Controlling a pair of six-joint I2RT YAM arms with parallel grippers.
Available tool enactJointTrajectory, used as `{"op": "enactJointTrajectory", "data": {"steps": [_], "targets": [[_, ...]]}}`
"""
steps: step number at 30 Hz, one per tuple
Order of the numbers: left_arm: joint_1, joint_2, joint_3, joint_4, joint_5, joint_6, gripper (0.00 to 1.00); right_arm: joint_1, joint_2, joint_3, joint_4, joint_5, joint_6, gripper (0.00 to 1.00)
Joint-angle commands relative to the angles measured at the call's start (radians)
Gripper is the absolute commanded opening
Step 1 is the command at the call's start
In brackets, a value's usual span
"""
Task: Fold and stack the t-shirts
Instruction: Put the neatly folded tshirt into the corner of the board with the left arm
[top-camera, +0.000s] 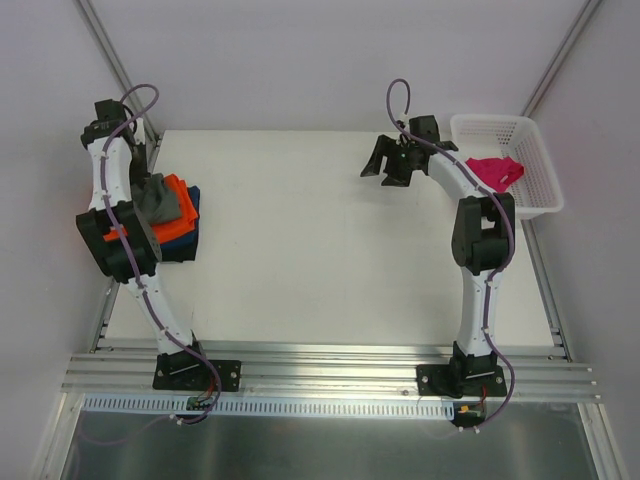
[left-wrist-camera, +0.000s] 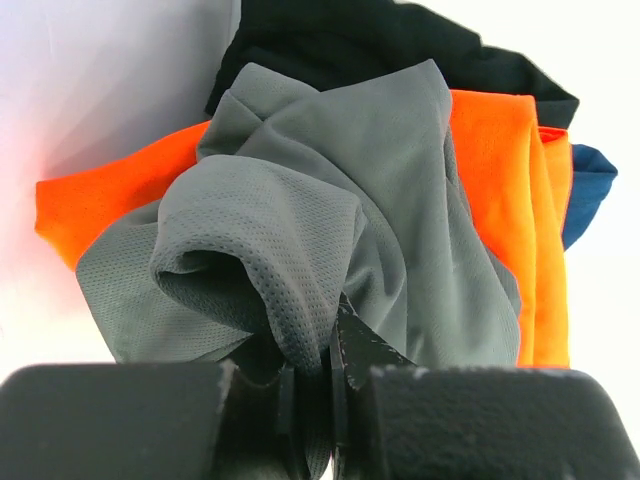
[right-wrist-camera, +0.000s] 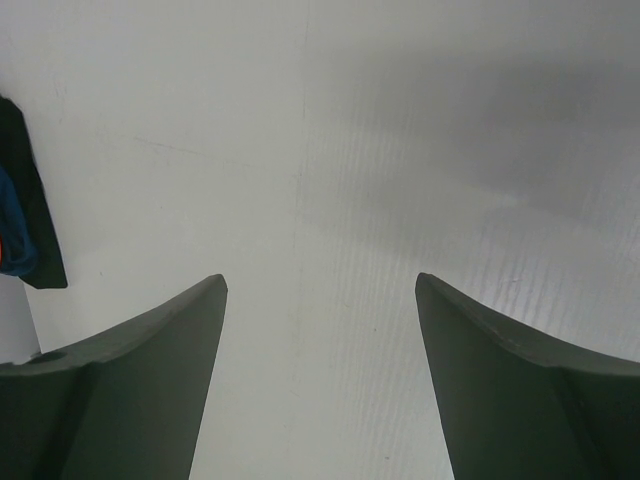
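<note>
At the table's left edge lies a pile of t-shirts: a dark grey t-shirt (top-camera: 160, 200) bunched on top of a bright orange one (top-camera: 180, 222), with a navy one (top-camera: 190, 245) underneath. My left gripper (left-wrist-camera: 325, 370) is shut on a fold of the grey t-shirt (left-wrist-camera: 330, 180), with orange cloth (left-wrist-camera: 500, 180) and black cloth (left-wrist-camera: 350, 40) behind it. The magenta-pink t-shirt (top-camera: 495, 172) lies crumpled in the basket. My right gripper (top-camera: 385, 165) hangs open over the bare table at the back right with nothing between its fingers (right-wrist-camera: 180, 340).
The white lattice basket (top-camera: 540, 205) stands at the table's back right corner, beside the right arm. In the right wrist view, a dark cloth edge (right-wrist-camera: 25, 200) shows at the far left. Metal rails run along the near edge.
</note>
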Motion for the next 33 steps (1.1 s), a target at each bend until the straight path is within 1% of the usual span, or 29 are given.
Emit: {"op": "enactJointTrajectory", "data": {"steps": [1, 3, 12, 16, 19, 22, 26, 27, 28, 29, 30, 31, 32, 33], "targets": [[-0.014, 0.006, 0.035, 0.005, -0.126, 0.006, 0.0, 0.004, -0.033, 0.032, 0.006, 0.015, -0.022, 0.8], [-0.017, -0.005, 0.024, 0.013, -0.165, -0.001, 0.0, 0.004, -0.035, 0.031, 0.006, 0.018, -0.026, 0.81], [0.026, -0.109, -0.035, 0.016, -0.206, 0.003, 0.0, 0.015, -0.017, 0.048, 0.026, 0.017, -0.012, 0.81], [0.055, -0.169, -0.123, 0.011, -0.228, 0.009, 0.0, 0.029, -0.003, 0.068, 0.036, -0.004, 0.008, 0.81], [0.064, -0.183, -0.161, 0.008, -0.246, 0.022, 0.03, 0.037, 0.0, 0.075, 0.04, -0.015, 0.02, 0.82], [0.064, -0.186, -0.174, 0.008, -0.275, 0.025, 0.09, 0.038, -0.004, 0.069, 0.043, -0.021, 0.033, 0.82], [0.066, -0.193, -0.198, 0.008, -0.315, 0.039, 0.09, 0.029, -0.015, 0.049, 0.057, -0.032, 0.05, 0.82], [0.066, -0.198, -0.207, 0.01, -0.317, 0.04, 0.13, 0.027, -0.02, 0.048, 0.062, -0.034, 0.054, 0.82], [0.066, -0.207, -0.226, 0.007, -0.317, 0.04, 0.21, 0.024, -0.021, 0.043, 0.063, -0.038, 0.057, 0.82], [0.063, -0.21, -0.236, 0.007, -0.32, 0.043, 0.35, 0.021, -0.023, 0.035, 0.065, -0.041, 0.057, 0.82], [0.06, -0.213, -0.246, 0.008, -0.328, 0.048, 0.69, 0.02, -0.029, 0.032, 0.068, -0.046, 0.065, 0.82], [0.06, -0.216, -0.256, 0.01, -0.347, 0.049, 0.85, 0.018, -0.032, 0.029, 0.068, -0.047, 0.066, 0.82], [0.061, -0.221, -0.261, 0.011, -0.355, 0.049, 0.99, 0.015, -0.033, 0.025, 0.069, -0.049, 0.07, 0.82], [0.06, -0.224, -0.263, 0.016, -0.363, 0.049, 0.99, 0.009, -0.035, 0.022, 0.071, -0.05, 0.071, 0.82]]}}
